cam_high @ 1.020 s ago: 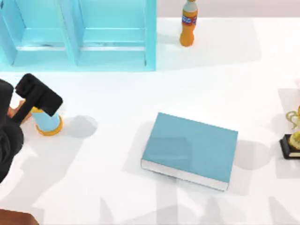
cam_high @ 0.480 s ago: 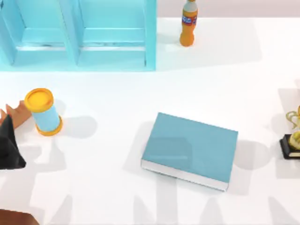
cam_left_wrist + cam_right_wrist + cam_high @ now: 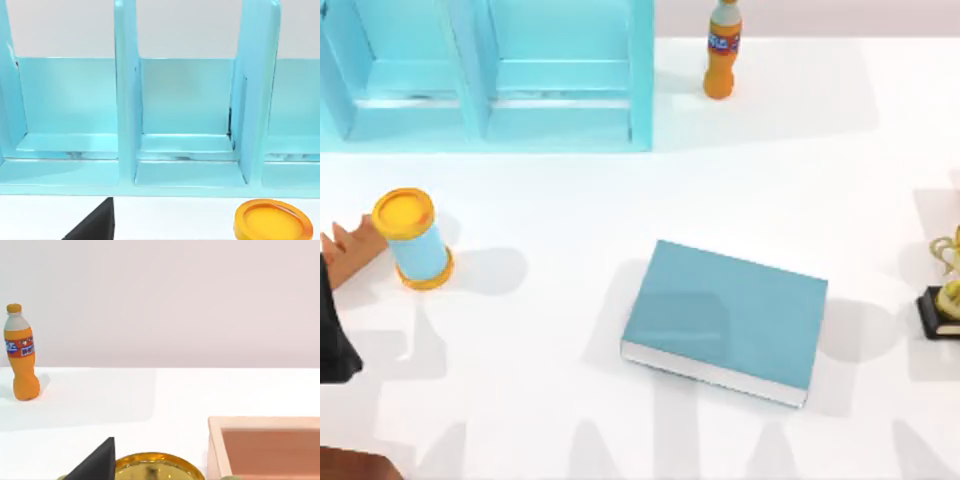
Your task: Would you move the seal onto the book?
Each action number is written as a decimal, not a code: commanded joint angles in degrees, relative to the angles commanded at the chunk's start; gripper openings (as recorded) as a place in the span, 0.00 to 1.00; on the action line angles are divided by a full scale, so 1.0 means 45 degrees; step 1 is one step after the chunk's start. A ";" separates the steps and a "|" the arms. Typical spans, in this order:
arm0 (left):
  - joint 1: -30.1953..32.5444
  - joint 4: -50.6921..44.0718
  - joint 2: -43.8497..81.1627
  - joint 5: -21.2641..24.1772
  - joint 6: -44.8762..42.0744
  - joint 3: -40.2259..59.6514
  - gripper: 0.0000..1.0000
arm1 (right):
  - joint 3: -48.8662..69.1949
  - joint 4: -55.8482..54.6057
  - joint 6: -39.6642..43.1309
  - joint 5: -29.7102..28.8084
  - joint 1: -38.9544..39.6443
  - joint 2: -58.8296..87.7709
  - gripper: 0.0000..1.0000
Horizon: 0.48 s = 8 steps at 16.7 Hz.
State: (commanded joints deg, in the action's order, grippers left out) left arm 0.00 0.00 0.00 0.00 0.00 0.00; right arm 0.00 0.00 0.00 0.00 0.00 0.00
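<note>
The teal-blue book (image 3: 725, 318) lies flat a little right of the table's middle, white page edges toward the front. At the far left edge an orange-brown block (image 3: 352, 246), which I take for the seal, stands on the table touching the left side of a blue can. Its lower part is cut off by my left arm (image 3: 332, 335), a black shape at the left edge below it. A black part of my left gripper (image 3: 95, 227) shows in the left wrist view, facing the shelf. A black part of my right gripper (image 3: 95, 462) shows in the right wrist view.
A blue can with a yellow lid (image 3: 412, 240) stands just right of the seal. The light-blue shelf unit (image 3: 485, 75) fills the back left. An orange bottle (image 3: 720, 50) stands at the back, a gold trophy (image 3: 945, 290) at the right edge, a wooden box (image 3: 265, 445) beside it.
My left arm has drawn back from above the can toward the left edge and the front, uncovering the can and the orange-brown block. The book has not moved.
</note>
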 joint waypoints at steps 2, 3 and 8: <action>0.0000 0.0000 0.0000 0.0000 0.0000 0.0000 1.00 | 0.0000 0.0000 0.0000 0.0000 0.0000 0.0000 1.00; 0.0000 0.0000 0.0000 0.0000 0.0000 0.0000 1.00 | 0.0000 0.0000 0.0000 0.0000 0.0000 0.0000 1.00; 0.0000 0.0000 0.0000 0.0000 0.0000 0.0000 1.00 | 0.1208 0.1296 0.0296 0.0164 -0.0270 0.1338 1.00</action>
State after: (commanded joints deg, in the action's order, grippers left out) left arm 0.00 0.00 0.00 0.00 0.00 0.00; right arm 5.44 5.83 1.33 0.74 -1.22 6.02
